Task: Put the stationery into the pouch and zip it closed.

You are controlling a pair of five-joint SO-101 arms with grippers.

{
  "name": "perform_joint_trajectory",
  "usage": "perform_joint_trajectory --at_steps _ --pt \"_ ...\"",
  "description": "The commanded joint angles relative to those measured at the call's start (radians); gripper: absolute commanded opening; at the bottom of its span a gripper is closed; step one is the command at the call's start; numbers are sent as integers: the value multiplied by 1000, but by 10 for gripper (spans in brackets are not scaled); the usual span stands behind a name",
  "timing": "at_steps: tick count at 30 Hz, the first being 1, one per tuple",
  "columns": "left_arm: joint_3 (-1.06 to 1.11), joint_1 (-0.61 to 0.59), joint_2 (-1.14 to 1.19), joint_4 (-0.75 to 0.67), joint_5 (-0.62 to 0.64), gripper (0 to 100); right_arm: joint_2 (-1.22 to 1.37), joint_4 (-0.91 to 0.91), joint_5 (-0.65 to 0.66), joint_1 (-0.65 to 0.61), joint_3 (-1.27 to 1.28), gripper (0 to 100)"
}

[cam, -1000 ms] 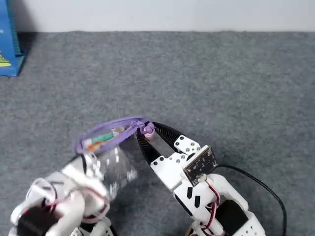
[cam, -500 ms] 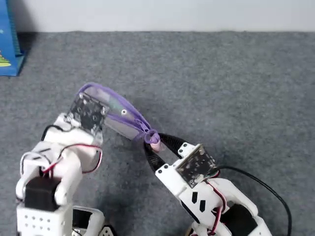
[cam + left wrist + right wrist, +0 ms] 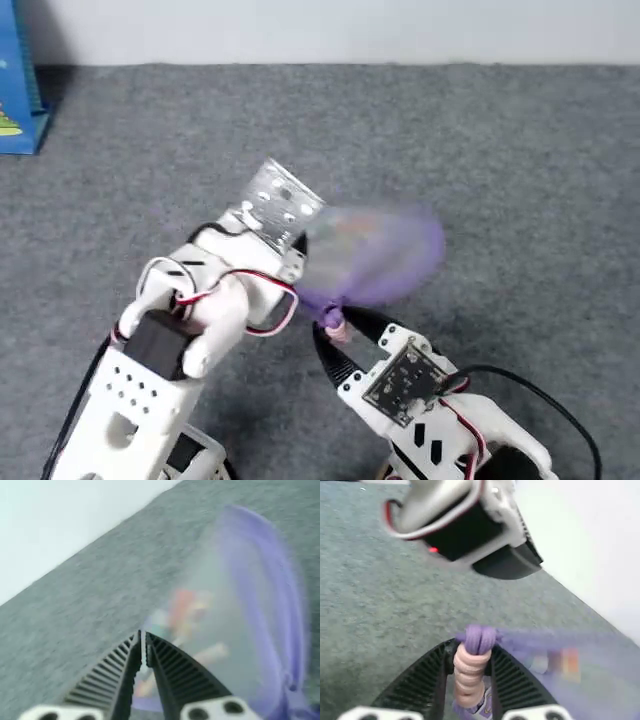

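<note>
Now left arm [image 3: 200, 310], extended, holds nothing; right arm [image 3: 420, 385] grips zipper pull [image 3: 333, 322].

Grey felt table [image 3: 500, 150], blue box [image 3: 15, 90] at edge, white wall [image 3: 350, 30]

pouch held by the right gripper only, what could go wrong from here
1. The left gripper pinches only a thin edge of the pouch; a pull from the other side may slip it free.
2. The right gripper holds just the small zip pull; it could pop out before the pouch is shut.
3. If the pouch is partly open, the stationery might spill.
</note>
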Motion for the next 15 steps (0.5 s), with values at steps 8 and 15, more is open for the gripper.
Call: perform_joint_trajectory --at_steps 8,15 --pt "-171 -31 0 344 -98 94 -5 2 14 163 -112 7" --pt "-209 -12 -2 470 -107 261 -5 8 14 165 -133 7"
